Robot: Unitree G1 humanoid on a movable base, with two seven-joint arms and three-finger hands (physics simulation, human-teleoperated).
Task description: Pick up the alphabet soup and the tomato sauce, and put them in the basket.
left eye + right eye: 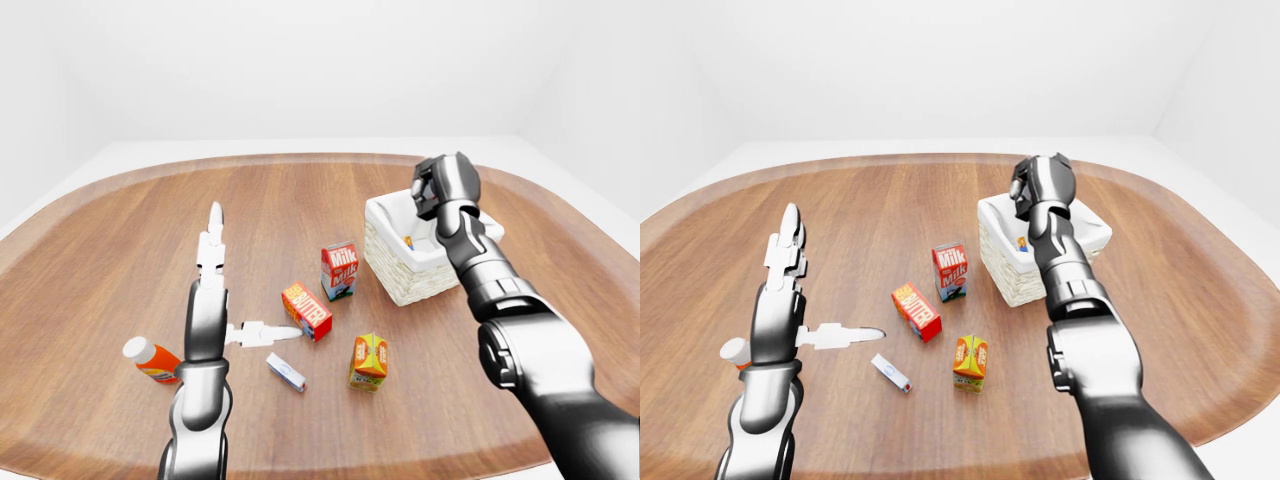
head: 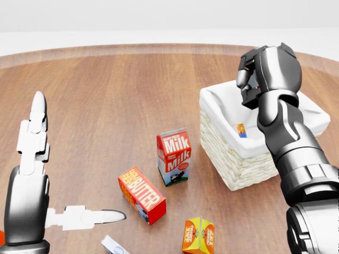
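Observation:
My right hand point(image 2: 255, 80) hovers over the top edge of the white-lined wicker basket point(image 2: 238, 166), its fingers curled shut. A sliver of red label shows between them, which I take for the tomato sauce can point(image 2: 256, 79); most of it is hidden by the fingers. A small can with an orange and blue label, apparently the alphabet soup point(image 2: 241, 130), lies inside the basket against the liner. At the left of the head view my left hand point(image 2: 74, 164) is open over the table, fingers spread and holding nothing.
A milk carton point(image 2: 174, 156) stands left of the basket. Below it lie a red butter box point(image 2: 141, 194), an orange juice carton point(image 2: 198, 235) and a small white-and-blue box point(image 2: 114, 246). An orange bottle with a white cap point(image 1: 152, 360) lies by my left forearm.

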